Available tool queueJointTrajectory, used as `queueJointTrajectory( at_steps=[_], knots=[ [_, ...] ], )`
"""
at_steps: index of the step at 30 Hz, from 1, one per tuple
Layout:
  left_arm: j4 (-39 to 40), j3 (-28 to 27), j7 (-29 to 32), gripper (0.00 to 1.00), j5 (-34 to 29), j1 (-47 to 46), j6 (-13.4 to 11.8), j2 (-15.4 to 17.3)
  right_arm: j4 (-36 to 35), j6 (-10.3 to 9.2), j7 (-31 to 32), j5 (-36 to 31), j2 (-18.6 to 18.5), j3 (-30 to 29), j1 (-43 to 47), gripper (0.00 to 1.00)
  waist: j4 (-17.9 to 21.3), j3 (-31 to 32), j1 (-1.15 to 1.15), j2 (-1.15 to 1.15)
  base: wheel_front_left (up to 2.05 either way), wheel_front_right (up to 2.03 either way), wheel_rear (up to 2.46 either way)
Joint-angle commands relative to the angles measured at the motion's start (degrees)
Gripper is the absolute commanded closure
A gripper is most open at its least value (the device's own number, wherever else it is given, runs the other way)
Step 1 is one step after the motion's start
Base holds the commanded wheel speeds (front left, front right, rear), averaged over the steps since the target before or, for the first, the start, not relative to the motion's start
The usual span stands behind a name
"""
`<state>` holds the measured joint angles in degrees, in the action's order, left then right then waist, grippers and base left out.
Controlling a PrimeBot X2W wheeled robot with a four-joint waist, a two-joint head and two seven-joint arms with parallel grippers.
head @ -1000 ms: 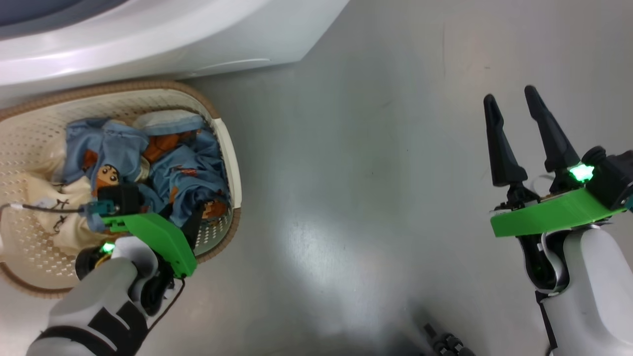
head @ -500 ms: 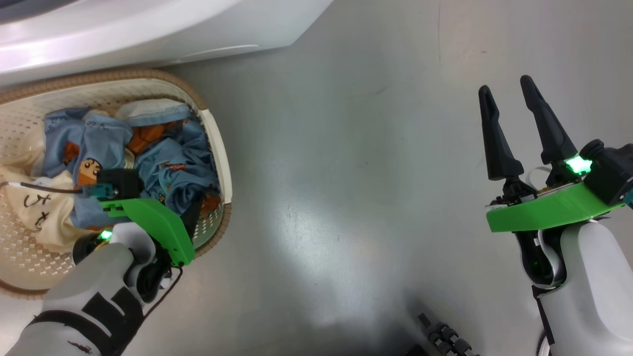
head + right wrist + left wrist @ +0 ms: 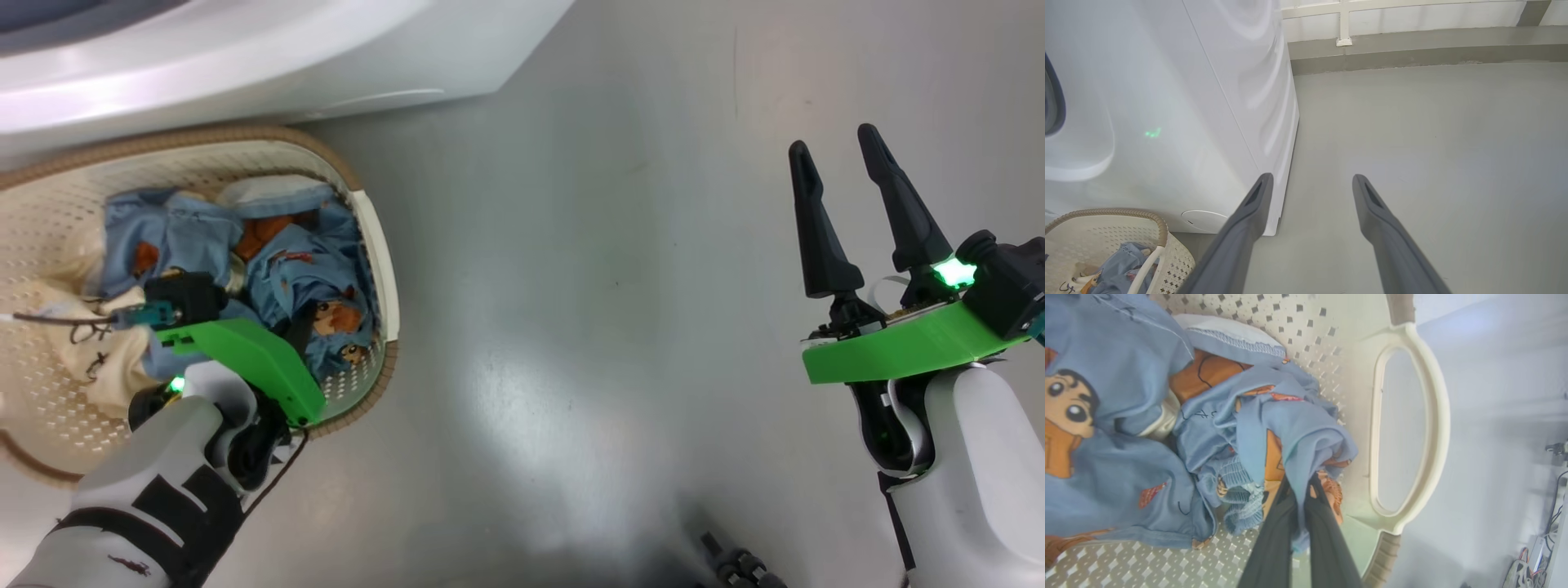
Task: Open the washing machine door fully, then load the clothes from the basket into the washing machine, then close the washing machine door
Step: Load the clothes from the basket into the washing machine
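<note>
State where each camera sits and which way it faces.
Head: on the head, facing down at floor, basket, washer; shows left tool in clothes, right tool open.
Left wrist: looks along left tool into basket; fingers shut on clothes.
Right wrist: looks along right tool at washer, floor; fingers apart.
Shared: head and right wrist both show washer, basket.

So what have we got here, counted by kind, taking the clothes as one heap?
Washing machine: 1
Basket: 1
Clothes, one heap: 1
Grippers: 2 (left gripper shut on the clothes, right gripper open)
Total: 5
</note>
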<state>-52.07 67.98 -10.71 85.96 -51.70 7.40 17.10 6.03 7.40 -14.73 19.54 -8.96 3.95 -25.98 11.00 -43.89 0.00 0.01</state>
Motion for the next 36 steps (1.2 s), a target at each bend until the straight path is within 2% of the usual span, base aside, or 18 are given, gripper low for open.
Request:
queueJointTrajectory(
  at_steps=[1, 9, 16, 17, 27, 36],
  knots=[
    [0.7, -1.6, -1.2, 1.0, 1.0, 1.3, 0.1, 1.3, -0.8, 0.09, -0.3, -0.7, 0.1, 0.4, 1.6, 0.0, -1.0, 1.7, 0.0, -0.01, 0.0, 0.0, 0.0],
    [1.3, -5.9, -4.1, 1.0, 1.8, 4.9, 0.1, 3.1, 0.9, 0.09, -0.3, -0.2, 0.0, -0.5, 3.1, 0.0, -3.3, 7.9, 0.0, -0.01, 0.0, 0.0, 0.0],
    [4.4, -19.5, -4.3, 1.0, -4.5, 9.6, 0.1, 4.3, 2.8, 0.09, -0.3, 0.2, 0.3, -1.4, 5.3, 0.0, -5.1, 13.7, 0.0, -0.01, 0.0, 0.0, 0.0],
    [4.4, -19.5, -4.3, 1.0, -4.5, 9.6, 0.1, 4.3, 2.8, 0.09, -0.3, 0.2, 0.3, -1.4, 5.3, 0.0, -5.1, 13.7, 0.0, -0.01, 0.0, 0.0, 0.0],
    [13.7, -36.3, -4.3, 1.0, -18.4, 19.6, 0.1, 3.4, 4.3, 0.09, -0.3, 0.6, -0.2, -2.4, 9.8, 0.0, -6.9, 21.4, 0.0, -0.01, 0.0, 0.0, 0.0],
    [23.5, -46.6, -4.3, 1.0, -30.8, 26.6, 0.1, 3.5, 4.2, 0.09, -0.3, 0.7, -1.5, -3.5, 12.9, 0.0, -8.2, 25.0, 0.0, -0.01, 0.0, 0.0, 0.0]
  ],
)
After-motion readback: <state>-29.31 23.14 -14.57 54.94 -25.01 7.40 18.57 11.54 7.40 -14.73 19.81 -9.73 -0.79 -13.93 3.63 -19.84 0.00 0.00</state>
